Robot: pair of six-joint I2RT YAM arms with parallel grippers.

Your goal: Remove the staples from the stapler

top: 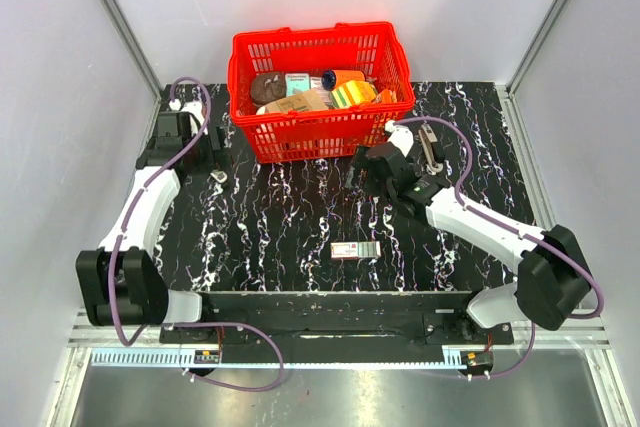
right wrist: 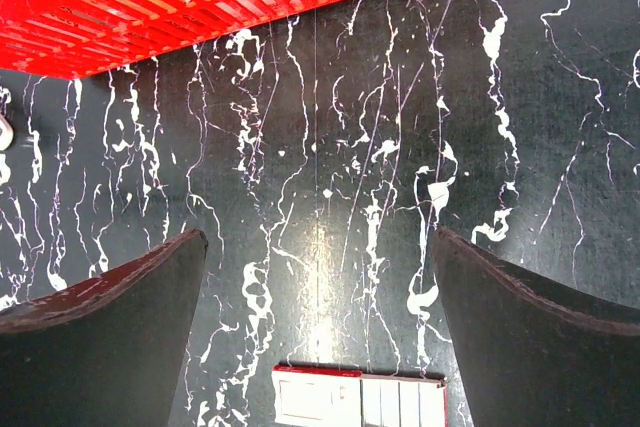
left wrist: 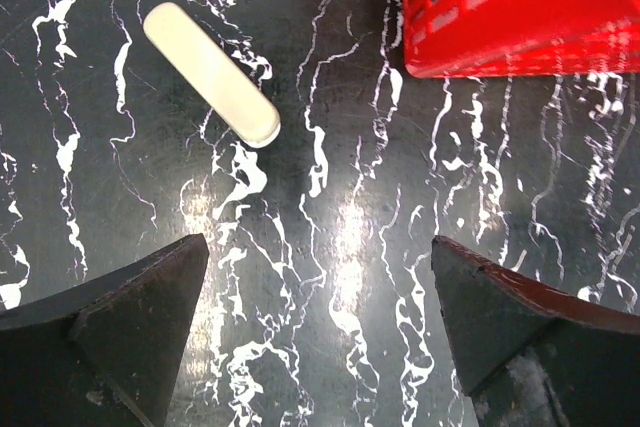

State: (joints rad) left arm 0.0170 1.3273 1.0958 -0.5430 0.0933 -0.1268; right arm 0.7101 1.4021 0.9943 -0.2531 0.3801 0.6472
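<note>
Left claw (left wrist: 318,247) and right claw (right wrist: 320,237) are standing open; the stapler (top: 430,150) is apparently lying off the basket (top: 320,135)'s right corner, nearer the right claw.

Two arms, both grippers parted wide
The left arm (top: 150,202) stretches forward along its side, the right arm (top: 480,222) angles forward and inward; the left gripper (left wrist: 318,243) and right gripper (right wrist: 320,237) both face downward, their dark fingers (left wrist: 140,317) spread to the full.
</note>
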